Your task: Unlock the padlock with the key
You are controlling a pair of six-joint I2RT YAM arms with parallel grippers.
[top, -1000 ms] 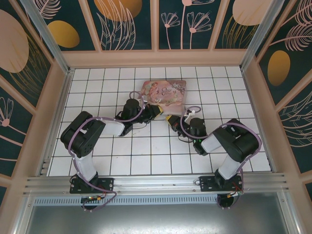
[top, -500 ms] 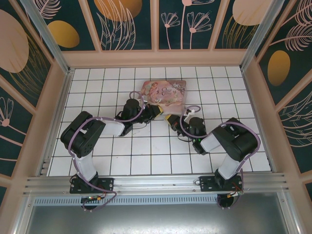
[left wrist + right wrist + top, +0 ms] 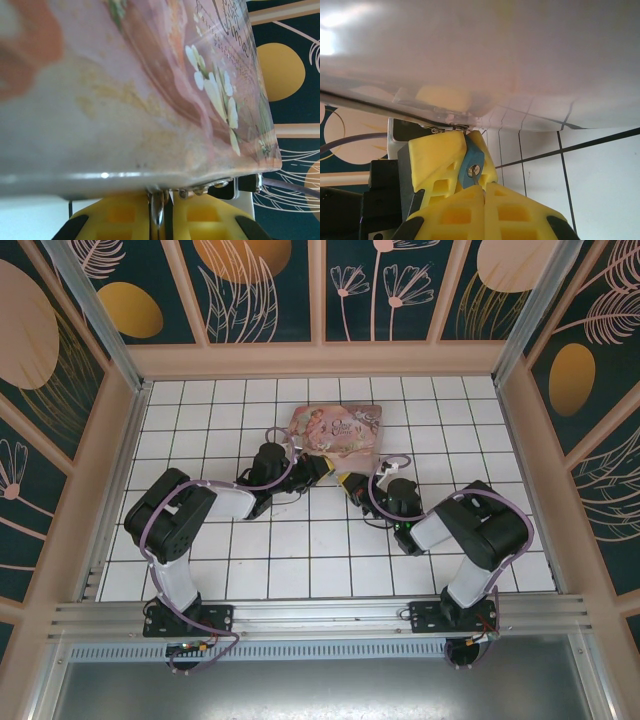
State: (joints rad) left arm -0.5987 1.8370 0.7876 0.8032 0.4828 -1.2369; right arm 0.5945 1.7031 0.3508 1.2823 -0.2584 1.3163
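Left gripper (image 3: 161, 216) clamps padlock (image 3: 474, 159) at tin box (image 3: 150, 100) edge; right gripper (image 3: 484, 197) pinches key (image 3: 478, 180), tip at keyhole (image 3: 475, 171). Twist key on-axis; hold padlock rigid.

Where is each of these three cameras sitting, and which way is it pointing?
Top external: high behind the arms, looking down at the tiled table; both arms show, meeting at the pink tin box.
Left wrist: on the left arm, looking along the left gripper at the box's edge.
Right wrist: on the right arm, looking past the right gripper and the key at the padlock, pinched in the left gripper's yellow fingers.
Shared: both wrist views show the left gripper's fingers.
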